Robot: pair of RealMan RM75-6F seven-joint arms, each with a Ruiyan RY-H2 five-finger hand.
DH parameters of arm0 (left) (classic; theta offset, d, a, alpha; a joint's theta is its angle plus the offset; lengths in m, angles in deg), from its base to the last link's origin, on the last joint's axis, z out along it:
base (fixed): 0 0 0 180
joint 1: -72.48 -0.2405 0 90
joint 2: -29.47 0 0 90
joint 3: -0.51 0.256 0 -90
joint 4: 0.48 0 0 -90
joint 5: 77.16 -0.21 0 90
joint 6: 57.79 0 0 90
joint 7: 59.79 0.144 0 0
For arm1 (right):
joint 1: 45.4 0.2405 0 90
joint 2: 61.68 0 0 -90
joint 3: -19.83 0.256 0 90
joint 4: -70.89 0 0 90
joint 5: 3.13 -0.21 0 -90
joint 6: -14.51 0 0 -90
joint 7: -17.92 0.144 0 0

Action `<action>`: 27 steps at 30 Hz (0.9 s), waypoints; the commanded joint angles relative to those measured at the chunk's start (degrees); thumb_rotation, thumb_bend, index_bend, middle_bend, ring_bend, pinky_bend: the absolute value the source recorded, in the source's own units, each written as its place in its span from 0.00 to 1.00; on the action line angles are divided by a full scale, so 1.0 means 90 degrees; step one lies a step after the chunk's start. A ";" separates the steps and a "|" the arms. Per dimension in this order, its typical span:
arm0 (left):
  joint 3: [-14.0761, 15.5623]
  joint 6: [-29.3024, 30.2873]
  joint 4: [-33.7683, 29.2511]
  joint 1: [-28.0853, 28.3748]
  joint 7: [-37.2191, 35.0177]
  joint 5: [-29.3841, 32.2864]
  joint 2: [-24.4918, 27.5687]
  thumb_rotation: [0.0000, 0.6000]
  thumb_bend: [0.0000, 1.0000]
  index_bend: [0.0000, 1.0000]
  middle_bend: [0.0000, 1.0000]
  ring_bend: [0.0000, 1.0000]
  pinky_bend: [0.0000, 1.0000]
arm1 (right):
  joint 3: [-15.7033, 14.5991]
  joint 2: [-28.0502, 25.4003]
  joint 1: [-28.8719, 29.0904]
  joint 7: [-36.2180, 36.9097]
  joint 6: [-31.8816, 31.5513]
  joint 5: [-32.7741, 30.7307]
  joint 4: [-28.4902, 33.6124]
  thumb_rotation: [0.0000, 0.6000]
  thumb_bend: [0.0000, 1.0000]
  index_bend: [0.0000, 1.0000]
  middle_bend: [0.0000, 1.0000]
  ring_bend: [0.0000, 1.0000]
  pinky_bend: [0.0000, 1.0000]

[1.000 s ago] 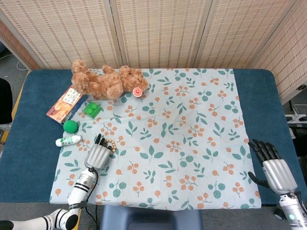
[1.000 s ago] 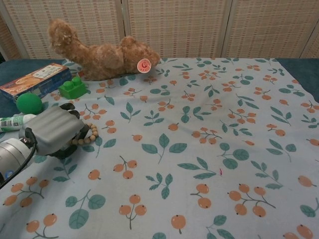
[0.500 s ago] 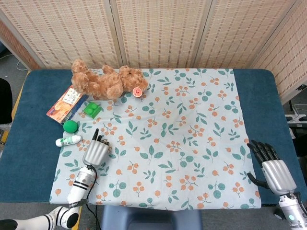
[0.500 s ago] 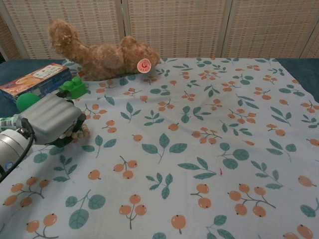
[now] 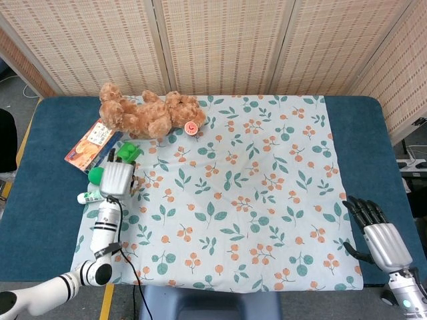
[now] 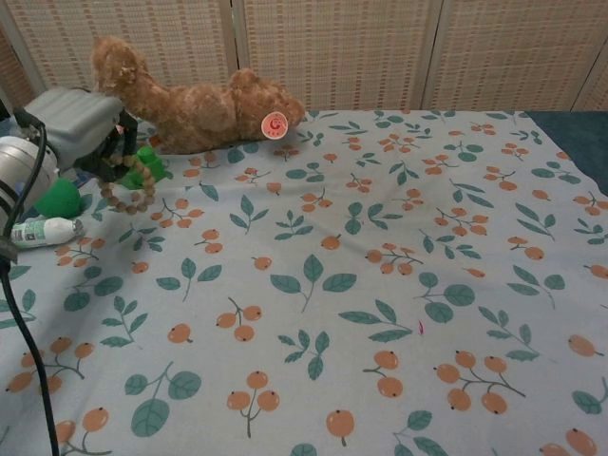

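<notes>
Right hand: grey-and-black right hand point(image 5: 380, 233) sits at the near right corner, past the edge of the cloth, over the blue table pad point(image 5: 373, 133); fingers spread apart, nothing in them. Seen in the head view only.
Cloth: pale cloth printed with orange berries and green leaves point(image 5: 253, 187) covers most of the pad.
Left hand: grey left hand point(image 6: 81, 128) hangs above the left edge of the cloth, fingers curled down around a loop of round wooden beads point(image 6: 128, 185).
Bead loop: lifted clear of the cloth in the chest view; it dangles below the fingers, just in front of the green block.
Tube: small white tube with a green label point(image 6: 43, 231) lies on the cloth edge below the left hand.
Ball: green ball point(image 6: 57, 198) sits just beyond the tube, partly behind the hand.
Block: green toy brick point(image 6: 150, 160) sits behind the dangling beads.
Box: flat orange printed box point(image 5: 90, 141) lies on the pad left of the brick.
Bear: brown plush bear with a round red tag point(image 6: 204, 104) lies on its side at the far left of the cloth.
</notes>
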 commanded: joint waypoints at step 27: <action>-0.3209 -0.5245 -0.2338 -0.0327 -0.3014 1.1491 0.3666 1.00 0.89 0.71 0.74 0.48 0.17 | -0.0151 -0.0068 0.0038 0.0139 0.0072 0.0214 0.0044 1.00 0.20 0.00 0.00 0.00 0.00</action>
